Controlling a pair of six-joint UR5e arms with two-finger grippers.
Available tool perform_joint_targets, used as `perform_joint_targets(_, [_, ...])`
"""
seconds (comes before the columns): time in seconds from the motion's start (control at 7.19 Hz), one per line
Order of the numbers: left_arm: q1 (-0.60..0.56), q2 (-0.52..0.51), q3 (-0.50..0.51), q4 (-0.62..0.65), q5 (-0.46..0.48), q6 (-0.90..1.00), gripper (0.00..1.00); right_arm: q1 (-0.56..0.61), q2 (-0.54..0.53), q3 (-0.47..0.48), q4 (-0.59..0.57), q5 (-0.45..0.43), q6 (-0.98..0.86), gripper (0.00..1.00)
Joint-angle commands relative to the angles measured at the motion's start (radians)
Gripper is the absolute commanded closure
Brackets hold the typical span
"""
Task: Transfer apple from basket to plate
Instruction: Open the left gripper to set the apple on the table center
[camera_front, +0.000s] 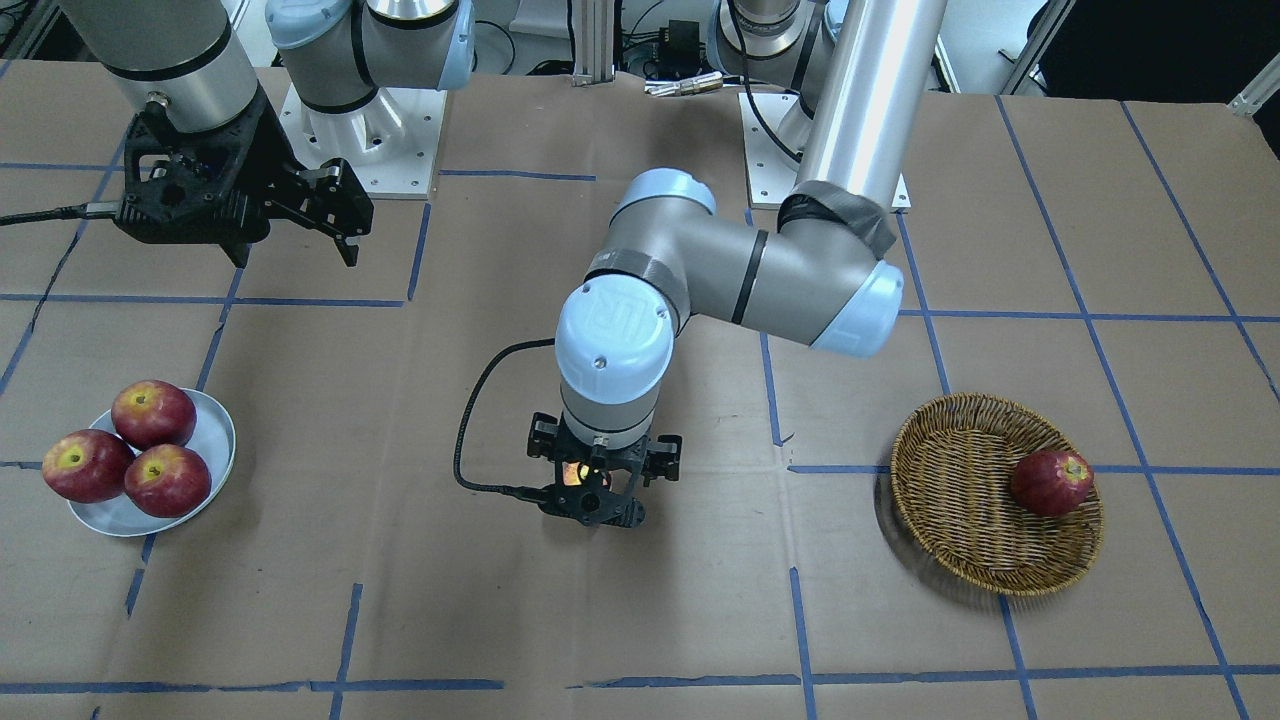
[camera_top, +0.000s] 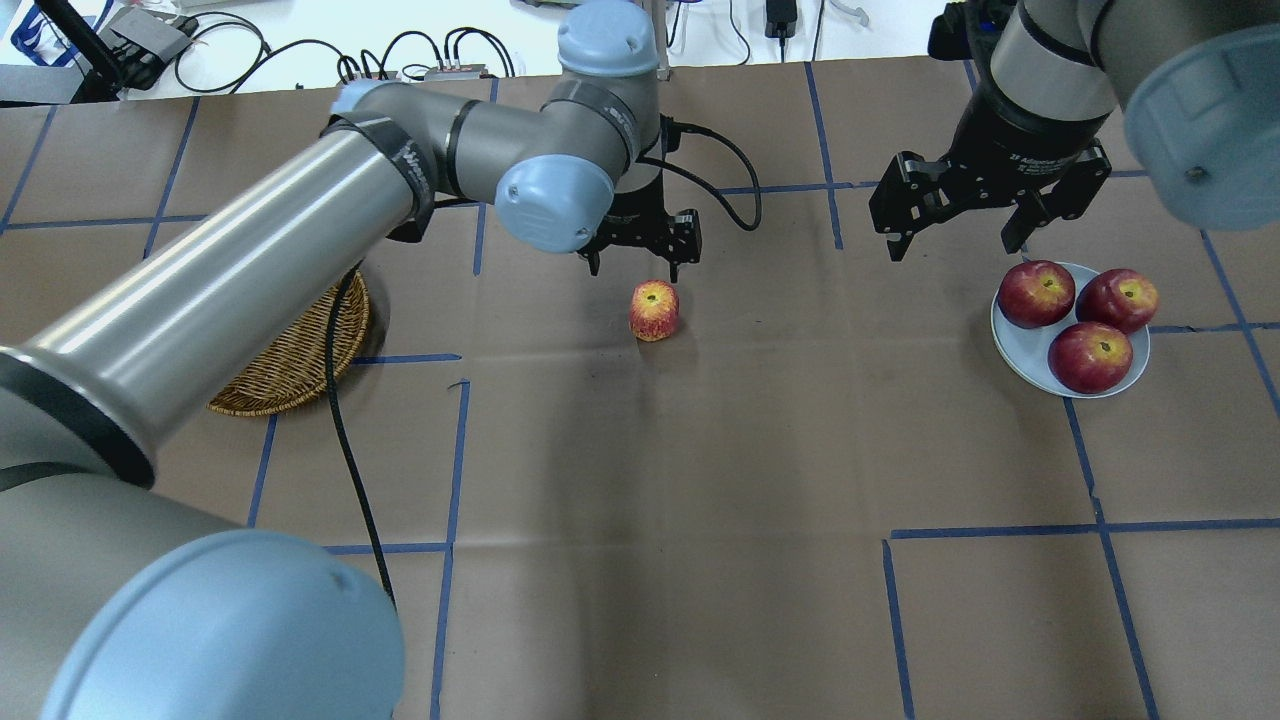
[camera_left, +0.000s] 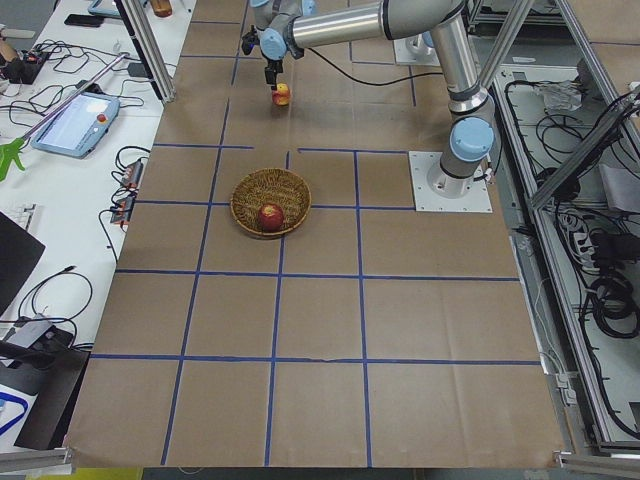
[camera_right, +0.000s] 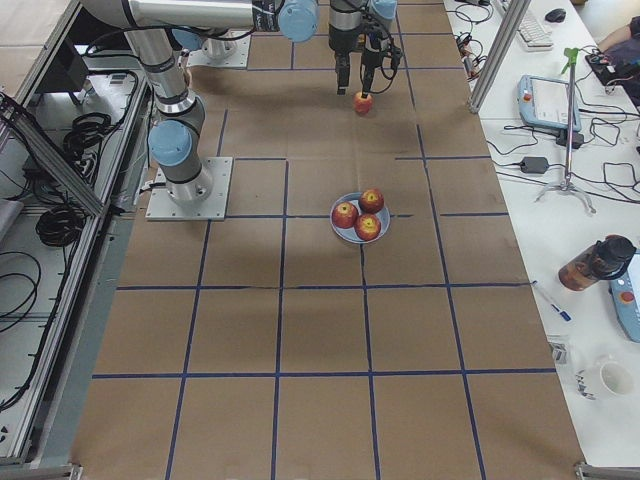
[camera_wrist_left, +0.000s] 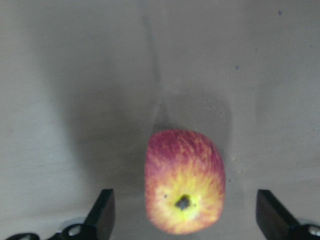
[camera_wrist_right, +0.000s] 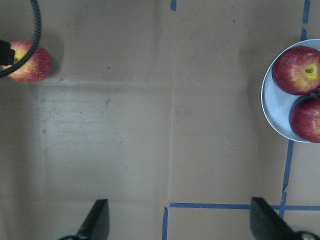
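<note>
The apple (camera_top: 654, 310), light red with yellow streaks, sits on the brown paper table near the middle, outside the basket and the plate. It also shows in the left wrist view (camera_wrist_left: 184, 187), stem hollow up. My left gripper (camera_top: 635, 262) hovers just above it, open, fingers wide on either side and not touching. The wicker basket (camera_top: 290, 370) lies to the left, partly hidden by my left arm. The pale plate (camera_top: 1020, 355) is at the right. My right gripper (camera_top: 955, 235) is open and empty, above the table beside the plate.
The basket (camera_front: 960, 560) holds one dark red apple (camera_front: 1050, 482). The plate (camera_front: 215, 430) holds three dark red apples (camera_front: 153, 413). A black cable (camera_top: 345, 440) trails from my left wrist over the table. Blue tape lines cross the paper.
</note>
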Motion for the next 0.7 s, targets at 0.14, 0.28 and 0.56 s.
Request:
perform_joint_targets(0.14, [0.161, 0.259, -0.028, -0.249, 0.011, 0.204, 0.01, 0.000, 0.000, -0.001, 0.000, 0.000, 0.001, 0.00])
perform_joint_targets(0.28, [0.230, 0.350, -0.046, -0.329, 0.011, 0.300, 0.01, 0.002, 0.000, -0.003, 0.000, -0.002, 0.000, 0.00])
perform_joint_targets(0.56, [0.298, 0.515, -0.115, -0.437, 0.011, 0.323, 0.01, 0.006, 0.003, -0.017, -0.005, -0.011, 0.001, 0.00])
